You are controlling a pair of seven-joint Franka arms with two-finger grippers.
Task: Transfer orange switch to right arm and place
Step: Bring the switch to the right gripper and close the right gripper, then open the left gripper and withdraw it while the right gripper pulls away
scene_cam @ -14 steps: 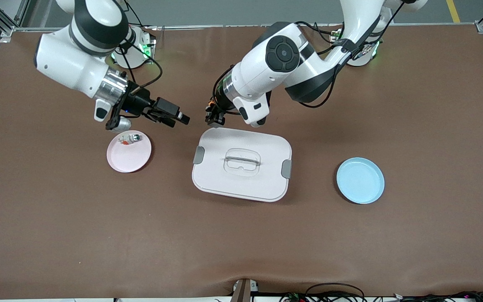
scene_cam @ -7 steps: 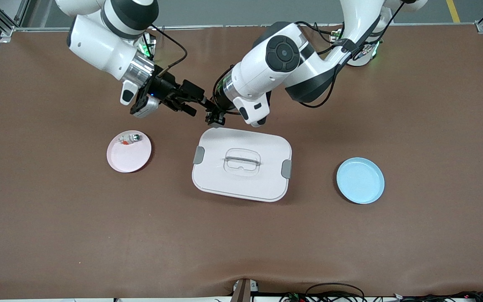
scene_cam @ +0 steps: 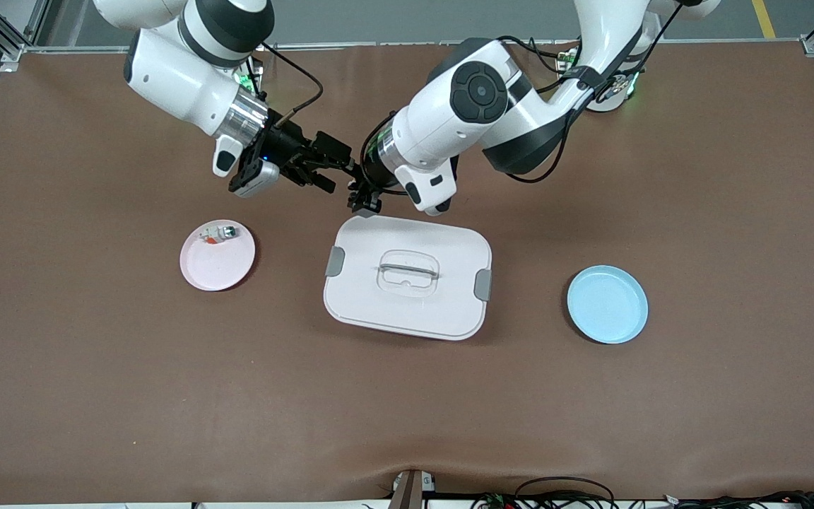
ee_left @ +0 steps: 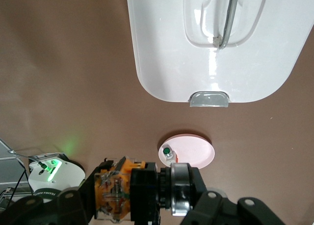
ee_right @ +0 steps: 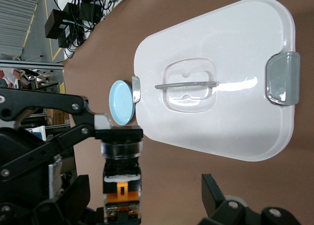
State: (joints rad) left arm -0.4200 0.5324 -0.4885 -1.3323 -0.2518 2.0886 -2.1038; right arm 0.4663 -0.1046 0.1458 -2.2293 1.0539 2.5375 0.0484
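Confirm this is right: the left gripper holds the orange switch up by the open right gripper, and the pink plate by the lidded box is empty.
Not quite. The pink plate is not empty: the front view shows a small whitish part on it. The rest holds: the left gripper is shut on the orange switch, close to the open right gripper, beside the lidded box.

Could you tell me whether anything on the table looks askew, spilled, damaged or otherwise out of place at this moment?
Nothing stands out. The white lid lies flat on the box, the small part sits on the pink plate, and the blue plate is bare. The left gripper holds the orange switch securely, with the open right gripper beside it.
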